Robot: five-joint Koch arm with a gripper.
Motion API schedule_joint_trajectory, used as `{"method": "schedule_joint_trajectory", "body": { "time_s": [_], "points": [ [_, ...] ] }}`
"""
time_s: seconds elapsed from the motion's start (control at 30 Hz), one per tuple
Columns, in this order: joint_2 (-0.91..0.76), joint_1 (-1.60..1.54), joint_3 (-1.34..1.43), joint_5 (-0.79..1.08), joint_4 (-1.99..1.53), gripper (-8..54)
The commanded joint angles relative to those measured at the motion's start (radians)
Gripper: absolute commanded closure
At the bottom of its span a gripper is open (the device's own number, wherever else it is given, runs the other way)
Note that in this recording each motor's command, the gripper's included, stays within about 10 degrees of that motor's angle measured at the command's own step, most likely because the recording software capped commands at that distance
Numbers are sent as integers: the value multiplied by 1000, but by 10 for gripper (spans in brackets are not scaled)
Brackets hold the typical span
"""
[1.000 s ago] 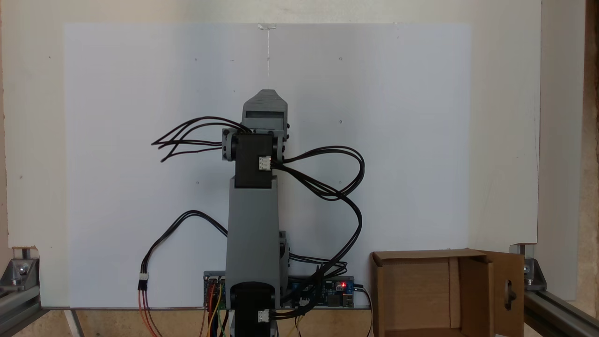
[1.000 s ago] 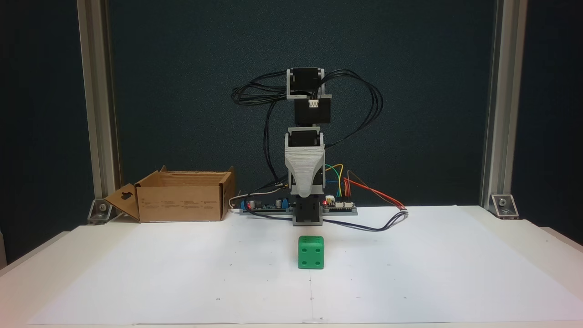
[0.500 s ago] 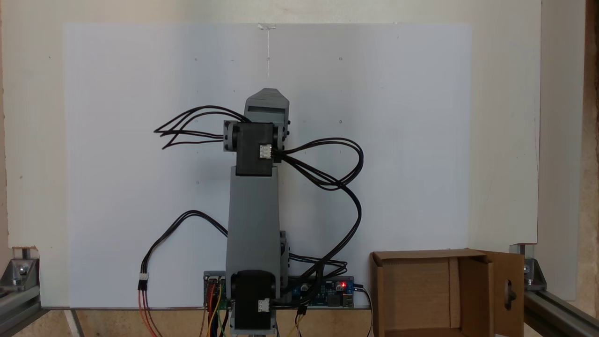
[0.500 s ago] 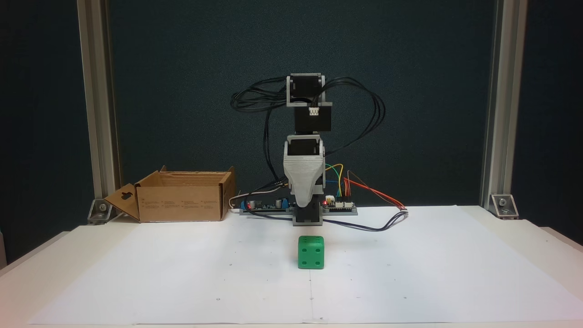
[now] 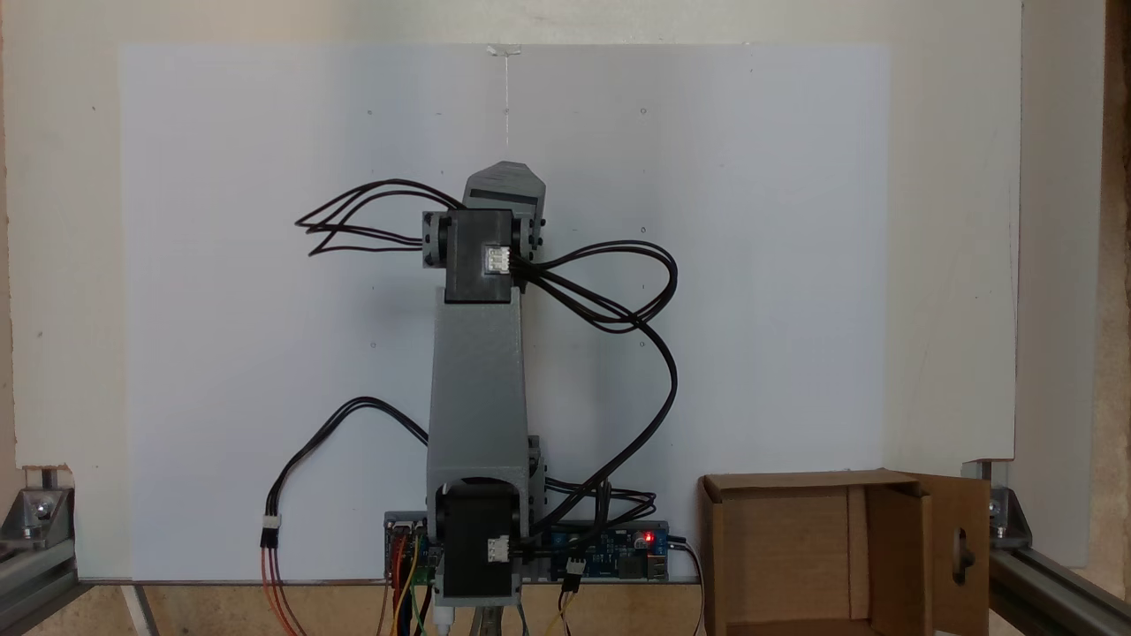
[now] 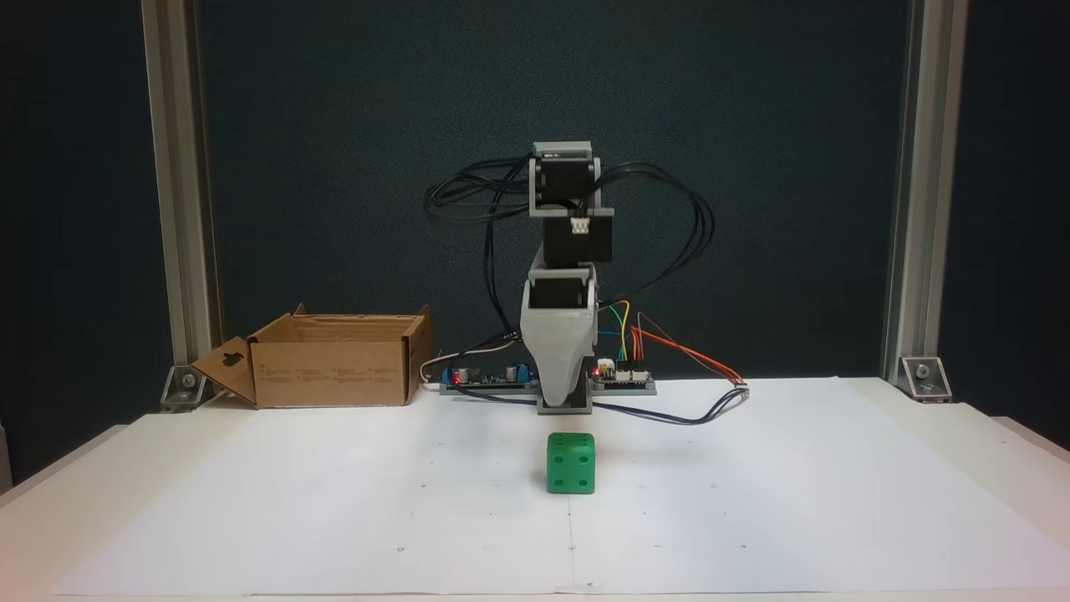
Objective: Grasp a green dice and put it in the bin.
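The small bright green plastic dice (image 6: pixel 572 462) sits on the white paper-covered surface (image 6: pixel 334 502), free and upright, four pips facing the camera. The grey plastic gripper (image 6: pixel 558 391) hangs nose-down directly over the dice, a little above it, not touching. Its jaws lie one behind the other, so I cannot tell how wide they stand. I judge the gripper must go straight down over the dice. The brown cardboard bin (image 6: pixel 334 359) stands well to the left of the dice.
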State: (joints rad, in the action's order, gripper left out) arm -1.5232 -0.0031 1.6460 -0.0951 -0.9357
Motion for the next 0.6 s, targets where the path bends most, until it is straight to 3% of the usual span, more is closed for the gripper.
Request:
{"method": "schedule_joint_trajectory", "body": {
  "time_s": [0.0, 0.57],
  "points": [
    [-6, -15, -3, -32, 34, 24],
    [14, -20, 74, -31, 98, 24]
  ]
}}
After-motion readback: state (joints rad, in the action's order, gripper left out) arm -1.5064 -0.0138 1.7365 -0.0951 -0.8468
